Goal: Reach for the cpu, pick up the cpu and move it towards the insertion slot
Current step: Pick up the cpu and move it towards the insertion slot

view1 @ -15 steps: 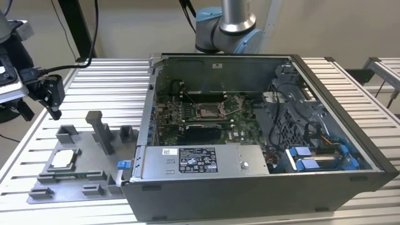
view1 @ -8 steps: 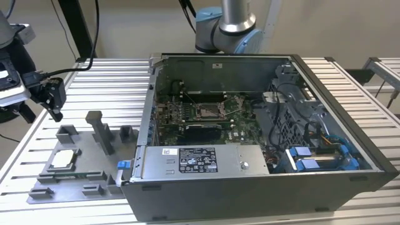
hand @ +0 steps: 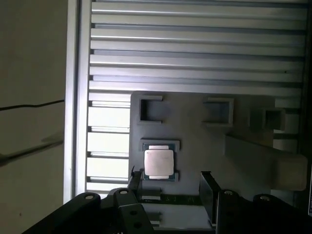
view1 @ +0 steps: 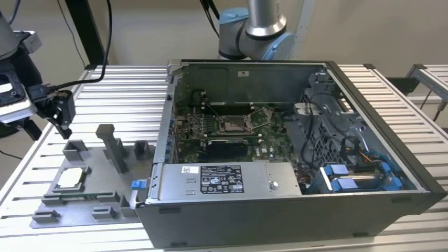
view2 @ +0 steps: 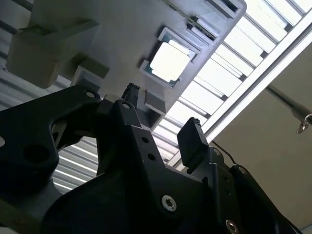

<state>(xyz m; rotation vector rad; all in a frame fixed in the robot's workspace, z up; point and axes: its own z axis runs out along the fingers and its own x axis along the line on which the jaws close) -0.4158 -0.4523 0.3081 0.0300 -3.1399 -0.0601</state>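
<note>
gripper point(hand: 170, 177): released, empty, near cpu point(hand: 158, 162), not touching.
cpu: seated in grey fixture point(hand: 191, 141).
insertion slot point(view1: 234, 124): inside computer case point(view1: 280, 212).

Lower left of the exterior view: the cpu point(view1: 71, 178) is lying uncovered in the fixture point(view1: 102, 184), with free air reaching up to the gripper point(view1: 63, 115), its fingers spread. A tall post point(view1: 112, 147) is rising near the cpu, toward the exterior view's right. The case wall point(view1: 170, 115) is standing between fixture and slot point(view1: 234, 124), and the case is lying open on top. Cables point(view1: 311, 131) are crowding the space at the exterior view's right of the slot.
</note>
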